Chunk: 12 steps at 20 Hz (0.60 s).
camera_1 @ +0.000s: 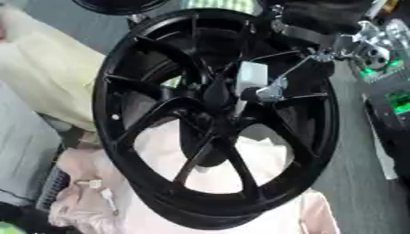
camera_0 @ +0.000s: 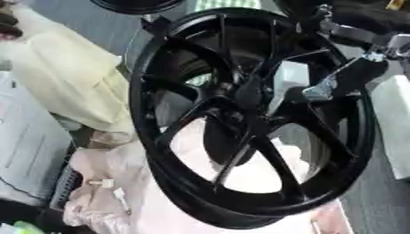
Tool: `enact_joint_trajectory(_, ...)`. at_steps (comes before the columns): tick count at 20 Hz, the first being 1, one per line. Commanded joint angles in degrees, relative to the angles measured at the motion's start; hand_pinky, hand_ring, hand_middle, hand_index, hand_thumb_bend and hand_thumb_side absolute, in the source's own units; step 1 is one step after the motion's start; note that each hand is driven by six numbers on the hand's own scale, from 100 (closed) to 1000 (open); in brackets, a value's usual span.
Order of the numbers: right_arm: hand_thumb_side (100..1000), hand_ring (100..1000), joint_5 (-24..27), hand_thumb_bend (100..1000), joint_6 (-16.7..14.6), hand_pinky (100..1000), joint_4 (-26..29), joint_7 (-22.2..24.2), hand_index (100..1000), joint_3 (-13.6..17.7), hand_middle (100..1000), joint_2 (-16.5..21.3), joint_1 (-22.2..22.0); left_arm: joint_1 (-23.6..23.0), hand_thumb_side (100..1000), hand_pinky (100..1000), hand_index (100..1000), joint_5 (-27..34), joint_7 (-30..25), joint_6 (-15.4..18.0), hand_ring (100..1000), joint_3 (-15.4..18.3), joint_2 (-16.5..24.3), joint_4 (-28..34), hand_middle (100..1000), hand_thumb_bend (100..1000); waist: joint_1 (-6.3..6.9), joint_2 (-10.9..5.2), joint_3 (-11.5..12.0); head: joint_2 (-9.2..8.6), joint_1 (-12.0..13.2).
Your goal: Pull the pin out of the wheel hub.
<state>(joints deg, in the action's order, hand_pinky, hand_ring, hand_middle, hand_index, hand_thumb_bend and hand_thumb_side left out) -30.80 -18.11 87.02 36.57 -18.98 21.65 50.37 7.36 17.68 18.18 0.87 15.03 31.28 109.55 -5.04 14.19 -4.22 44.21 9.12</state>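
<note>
— Pin first: can you see it in the wheel?

— Yes, as a separate thing. At the hub, where the spokes meet, the white pin shows against the dark.

— And the robot?

— Its right hand comes in from the upper right, and the tips reach the wheel's face just right of the hub. The pin's white block head shows just above and to the left of the hand, against the spokes. Whether the fingers are apart or closed on anything, I cannot tell. The left hand shows in neither view.

— So which step is this?

— I judge it the reach, or the start of a grip; the pull itself looks undone.

— What does the next move need?

— Fingers closed on the pin, then a straight draw along its axis, away from the wheel, so it does not bind.
</note>
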Motion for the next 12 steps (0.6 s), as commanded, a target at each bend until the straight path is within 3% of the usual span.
enact_joint_trajectory(1, 499, 713, -0.59, 533, 0.36, 721, 0.13, -0.48, 785, 1.04, 563, 0.5, 0.75, 0.45, 783, 467, 656, -0.21, -0.05, 0.12, 500, 0.68, 1.76, 0.71, 531, 100, 0.5, -0.61, 0.19, -0.1, -1.57)
enact_joint_trajectory(12, 488, 702, -0.38, 527, 0.99, 717, -0.27, -0.1, 768, 1.75, 539, 0.06, 0.32, 0.83, 782, 468, 655, -0.15, -0.08, 0.26, 501, 0.68, 1.69, 0.81, 532, 100, 0.76, -0.04, 0.93, -0.1, -4.01)
